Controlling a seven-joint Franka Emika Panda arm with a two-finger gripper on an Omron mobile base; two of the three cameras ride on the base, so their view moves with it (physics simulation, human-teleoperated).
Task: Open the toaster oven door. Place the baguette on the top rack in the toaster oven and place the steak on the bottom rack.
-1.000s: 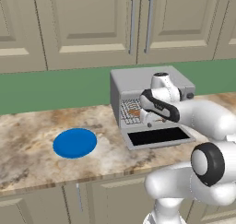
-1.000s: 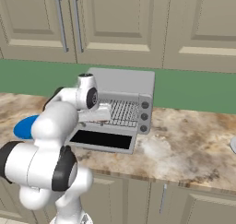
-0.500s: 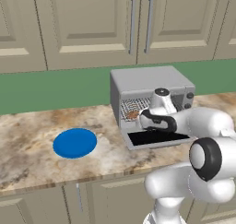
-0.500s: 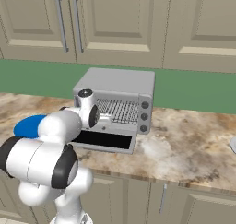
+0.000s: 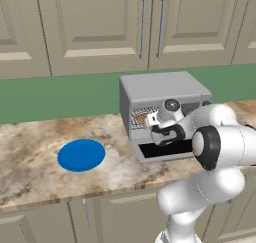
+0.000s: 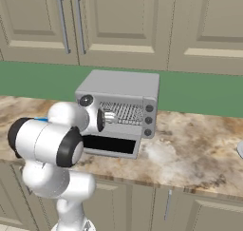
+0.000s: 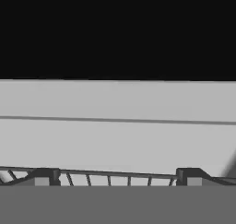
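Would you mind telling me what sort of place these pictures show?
A rendered home kitchen, most likely: beige panelled wall cabinets above a mottled stone countertop, with a boxy grey metal toaster oven standing on it.

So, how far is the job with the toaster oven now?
Done: the toaster oven door lies folded down, and a brown piece, likely the baguette, rests on a rack inside the toaster oven; which rack, I cannot tell. In hand: the gripper is open, holding nothing, over rack wires at the oven mouth. Left: the steak on the bottom rack; whether that is done cannot be told.
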